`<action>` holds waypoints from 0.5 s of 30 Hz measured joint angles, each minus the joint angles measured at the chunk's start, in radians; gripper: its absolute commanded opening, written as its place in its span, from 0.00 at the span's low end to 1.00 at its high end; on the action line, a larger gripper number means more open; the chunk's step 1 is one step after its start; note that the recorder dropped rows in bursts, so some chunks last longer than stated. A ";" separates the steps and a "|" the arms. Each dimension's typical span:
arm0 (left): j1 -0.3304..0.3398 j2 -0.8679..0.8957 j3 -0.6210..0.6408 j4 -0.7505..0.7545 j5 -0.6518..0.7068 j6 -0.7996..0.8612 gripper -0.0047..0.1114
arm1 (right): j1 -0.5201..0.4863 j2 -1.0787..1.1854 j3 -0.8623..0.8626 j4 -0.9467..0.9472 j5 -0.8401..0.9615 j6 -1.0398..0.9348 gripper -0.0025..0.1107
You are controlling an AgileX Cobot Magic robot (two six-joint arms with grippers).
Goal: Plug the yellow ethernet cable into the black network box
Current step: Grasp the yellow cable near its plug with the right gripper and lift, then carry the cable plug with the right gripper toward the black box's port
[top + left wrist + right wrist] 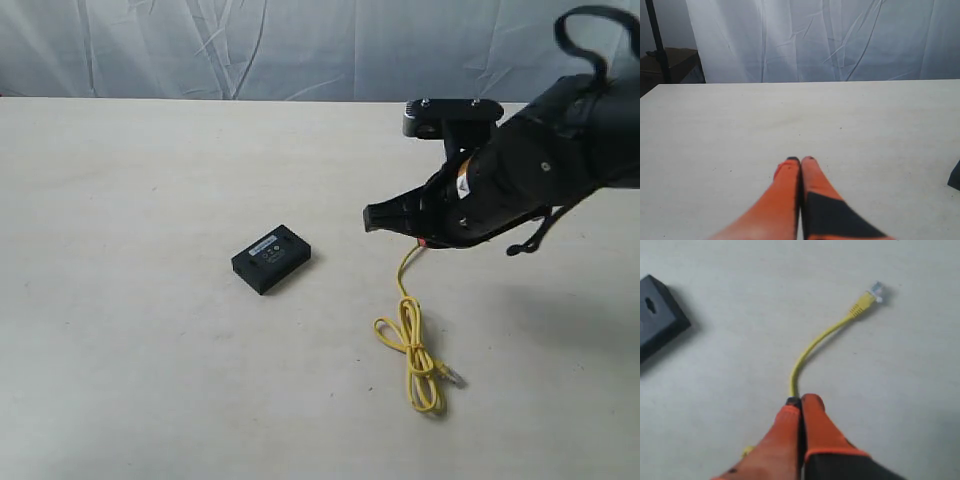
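The yellow ethernet cable point(409, 335), a thin cord with a clear plug point(876, 289), lies partly looped on the table point(150, 380), apart from the flat, pale-labelled black network box point(271, 258). The right gripper point(800, 401) pinches the cable. The left gripper point(801, 160) is pressed together, holding nothing.

Looks like a robot lab test rig tbh: plain pale table point(140, 400), wrinkled white sheet point(250, 45) hung as a backdrop, dark stand pole point(655, 45) beside the sheet.
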 measured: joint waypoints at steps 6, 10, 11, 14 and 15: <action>0.000 0.000 0.000 0.000 0.000 0.000 0.04 | -0.025 0.173 -0.016 -0.122 -0.092 0.377 0.01; 0.000 0.000 0.000 0.000 0.000 0.000 0.04 | -0.060 0.201 -0.037 -0.153 -0.113 0.505 0.01; 0.000 0.000 0.000 0.000 0.000 0.000 0.04 | -0.062 0.203 -0.039 -0.156 -0.117 0.512 0.01; 0.000 0.000 0.000 0.000 0.000 0.000 0.04 | -0.065 0.218 -0.041 -0.134 -0.163 0.531 0.05; 0.000 0.000 0.000 0.000 0.000 0.000 0.04 | -0.065 0.231 -0.041 -0.132 -0.178 0.543 0.12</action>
